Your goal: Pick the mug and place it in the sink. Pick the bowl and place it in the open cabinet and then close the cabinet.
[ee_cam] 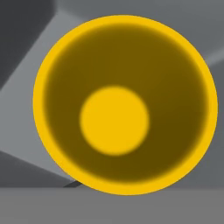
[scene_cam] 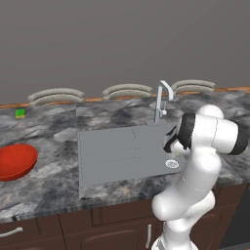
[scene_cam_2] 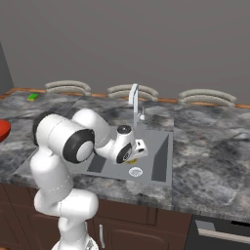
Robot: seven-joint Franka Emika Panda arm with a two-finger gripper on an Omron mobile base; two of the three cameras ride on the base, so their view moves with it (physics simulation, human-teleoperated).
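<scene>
Even, shadowless rendered light; the hand view looks slightly blurred.

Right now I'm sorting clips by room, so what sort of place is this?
A rendered kitchen, most likely: a grey sink with a curved faucet set in a mottled stone countertop, with dark wooden cabinet fronts below.

No text, label, brand, number or sign can be read anywhere.

The arm hides most of the mug [scene_cam_2: 131, 157] (a yellow sliver shows), and the bowl [scene_cam_2: 3, 130] is edge-cropped.
</scene>
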